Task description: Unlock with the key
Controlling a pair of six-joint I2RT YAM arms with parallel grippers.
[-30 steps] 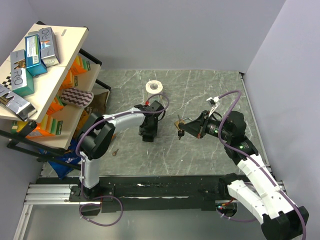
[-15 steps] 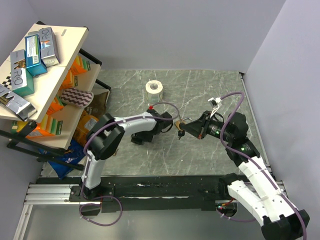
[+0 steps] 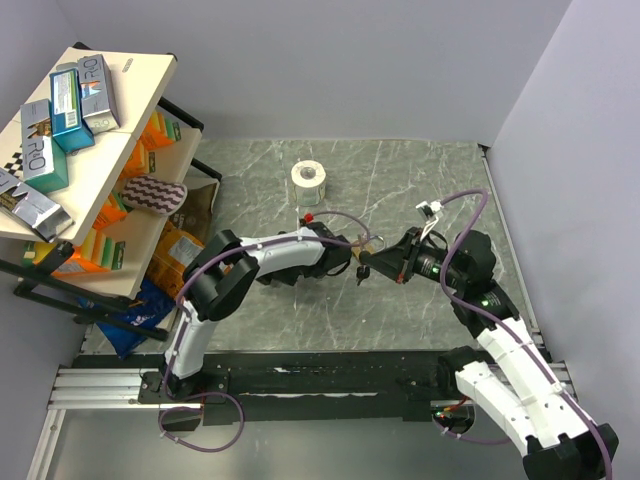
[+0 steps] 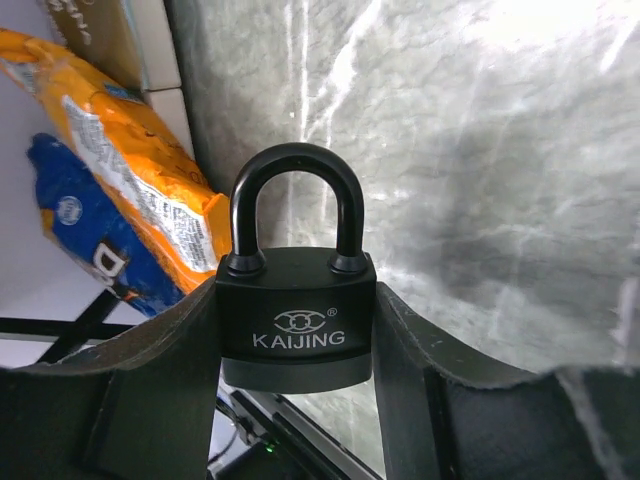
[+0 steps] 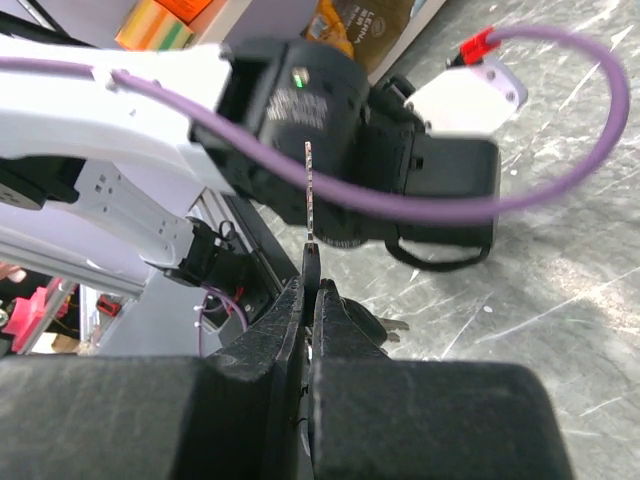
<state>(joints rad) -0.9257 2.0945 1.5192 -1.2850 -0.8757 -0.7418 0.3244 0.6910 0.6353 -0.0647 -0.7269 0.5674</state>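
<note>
A: Left claw (image 3: 340, 257) has swung left since the earlier frame and is now just beside the key (image 5: 309, 190). Grip?
B: Part-open, grasping the padlock (image 4: 297, 310). Right claw (image 5: 311, 300) is clenched on the key over the middle of the tabletop (image 3: 400, 180), blade toward the padlock.

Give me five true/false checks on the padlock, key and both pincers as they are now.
1. The left pincer grips a black padlock marked KAIJING. True.
2. The padlock's shackle is swung open. False: both legs sit in the body.
3. The right pincer is shut on a key, with the blade sticking out past its tips. True.
4. The key is inserted in the padlock. False: its bare blade shows in full in front of the left arm.
5. The white roll lies between the two pincers. False: it stands farther back on the table, apart from both.
</note>
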